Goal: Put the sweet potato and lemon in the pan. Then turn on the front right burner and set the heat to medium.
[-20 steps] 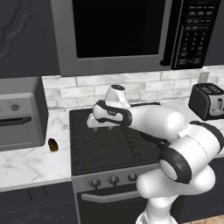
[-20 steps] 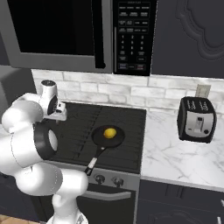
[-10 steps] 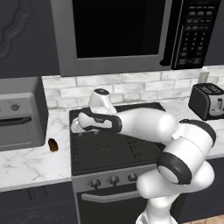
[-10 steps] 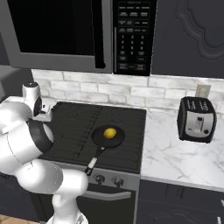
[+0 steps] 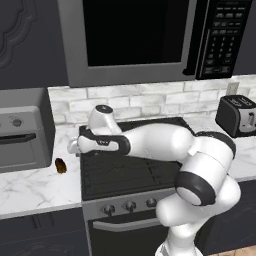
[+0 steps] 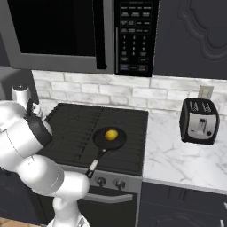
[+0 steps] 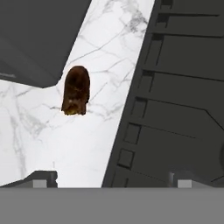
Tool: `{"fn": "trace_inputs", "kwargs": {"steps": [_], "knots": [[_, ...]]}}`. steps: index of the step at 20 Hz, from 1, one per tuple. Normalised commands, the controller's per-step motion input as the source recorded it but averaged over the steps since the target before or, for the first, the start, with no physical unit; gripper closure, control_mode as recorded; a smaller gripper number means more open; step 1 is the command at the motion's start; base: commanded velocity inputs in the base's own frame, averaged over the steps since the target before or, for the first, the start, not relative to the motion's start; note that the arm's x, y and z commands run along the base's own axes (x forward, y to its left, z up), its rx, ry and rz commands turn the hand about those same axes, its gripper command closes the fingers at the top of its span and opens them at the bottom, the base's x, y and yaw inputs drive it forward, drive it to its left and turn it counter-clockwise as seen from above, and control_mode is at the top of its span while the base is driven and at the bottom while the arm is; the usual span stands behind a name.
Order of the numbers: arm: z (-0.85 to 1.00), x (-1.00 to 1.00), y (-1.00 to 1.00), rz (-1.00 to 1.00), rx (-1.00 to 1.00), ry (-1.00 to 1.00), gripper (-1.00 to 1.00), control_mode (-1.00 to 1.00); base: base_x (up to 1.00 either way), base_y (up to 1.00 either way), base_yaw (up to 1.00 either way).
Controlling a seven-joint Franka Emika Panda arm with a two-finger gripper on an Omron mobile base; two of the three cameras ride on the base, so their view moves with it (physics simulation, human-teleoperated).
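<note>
**Arm swung left toward the sweet potato; lemon already in pan**

Since a second ago the arm has swept from above the middle of the cooktop out past its left edge, and the gripper [image 5: 74, 146] now hangs over the seam between stove and marble counter [image 5: 30, 187]. Jaws stand wide apart, nothing between them.

Sweet potato [image 5: 60, 165] lies on the counter, just beside the grey toaster oven [image 5: 22, 135] and clear of the cooktop. Seen from the hand, the sweet potato [image 7: 76, 90] sits ahead and off to one side of the fingertips [image 7: 42, 178], not yet between them.

Lemon [image 6: 111, 134] rests inside the pan [image 6: 108, 138], which sits on the front right burner [image 6: 122, 148].

Judgement: first item done; this is the approach for the second. Gripper needs to shift further over the counter and descend. Burner knob untouched as far as I can tell.
</note>
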Motion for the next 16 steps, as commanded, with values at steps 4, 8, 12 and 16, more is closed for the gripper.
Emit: {"fn": "trace_inputs", "kwargs": {"steps": [4, 8, 12, 16], "knots": [[0.0, 0.11, 0.25, 0.0, 0.15, -0.01, -1.0, -1.0, 0.0, 0.0, 0.0], [-0.1, 0.0, 0.18, 0.0, 0.13, 0.0, -1.0, -1.0, 0.0, 0.0, 0.0], [-0.22, 0.0, 0.08, 0.0, 0.01, 0.0, -1.0, -1.0, 0.0, 0.0, 0.0], [-0.22, 0.01, 0.14, 0.0, 0.0, 0.01, -1.0, -1.0, 0.0, 0.0, 0.0]]}}
